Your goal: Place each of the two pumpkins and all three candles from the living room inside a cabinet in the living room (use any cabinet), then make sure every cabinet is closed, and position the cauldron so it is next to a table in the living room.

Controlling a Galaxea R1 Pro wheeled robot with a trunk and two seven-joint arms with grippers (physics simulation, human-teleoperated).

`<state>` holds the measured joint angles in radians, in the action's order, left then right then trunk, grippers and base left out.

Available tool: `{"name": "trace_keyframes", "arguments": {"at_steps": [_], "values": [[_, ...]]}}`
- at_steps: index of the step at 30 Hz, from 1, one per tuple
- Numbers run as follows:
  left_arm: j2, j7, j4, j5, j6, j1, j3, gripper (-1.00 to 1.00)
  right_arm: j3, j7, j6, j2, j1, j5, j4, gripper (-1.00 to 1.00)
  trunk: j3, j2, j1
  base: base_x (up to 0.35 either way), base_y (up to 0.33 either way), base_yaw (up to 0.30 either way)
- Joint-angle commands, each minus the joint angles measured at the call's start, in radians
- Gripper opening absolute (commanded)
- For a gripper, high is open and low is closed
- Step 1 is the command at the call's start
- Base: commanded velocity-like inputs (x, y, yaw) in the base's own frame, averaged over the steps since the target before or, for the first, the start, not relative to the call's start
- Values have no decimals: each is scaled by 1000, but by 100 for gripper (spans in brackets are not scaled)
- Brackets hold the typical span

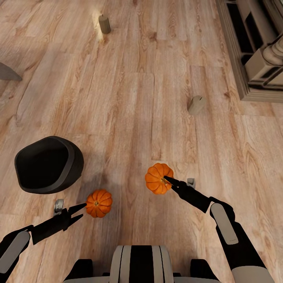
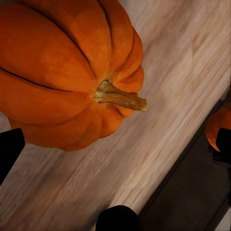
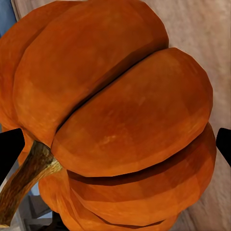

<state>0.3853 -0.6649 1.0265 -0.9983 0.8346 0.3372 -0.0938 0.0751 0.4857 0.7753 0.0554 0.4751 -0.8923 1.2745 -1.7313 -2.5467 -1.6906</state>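
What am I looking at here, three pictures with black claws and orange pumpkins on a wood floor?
It is a simulated two-armed robot. The big picture looks down from its head; the two close-ups come from cameras on its wrists. On the floor lie a black cauldron and two tan candles. The right gripper has its fingers around one pumpkin and seems to hold it. The left gripper is open, its fingertips just short of the other pumpkin, not yet closed on it.
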Motion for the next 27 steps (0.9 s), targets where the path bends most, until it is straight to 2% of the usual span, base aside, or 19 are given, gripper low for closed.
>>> {"name": "trace_keyframes", "arguments": {"at_steps": [1, 13, 18, 23, 25, 27], "values": [[0, 0, 0, -1, 5, 0, -1, 100, 2, 2, 7, 0, 0, -4, 0, -100, 0, 0, 0, 0, 0, 0], [-2, 58, 0, 2, 2, 2, 0, 100, 2, 2, 5, -3, 0, -3, -3, -100, 0, 0, 0, 0, 0, 0], [-17, 82, -5, 10, -17, 11, 2, 100, 2, 2, 4, -4, 0, -2, -4, -100, 0, 0, 0, 0, 0, 0], [-72, 157, -7, 49, -49, 50, 9, 100, 3, 1, 4, -5, 0, -2, -4, -100, 0, 0, 0, 0, 0, 0], [-91, 165, -2, 82, -50, 58, 12, 100, 3, 1, 4, -4, 0, -2, -4, -100, 0, 0, 0, 0, 0, 0], [-111, 167, 3, 130, -51, 62, 16, 100, 1, 1, 3, -6, 0, -2, -4, -100, 0, 0, 0, 0, 0, 0]]}}
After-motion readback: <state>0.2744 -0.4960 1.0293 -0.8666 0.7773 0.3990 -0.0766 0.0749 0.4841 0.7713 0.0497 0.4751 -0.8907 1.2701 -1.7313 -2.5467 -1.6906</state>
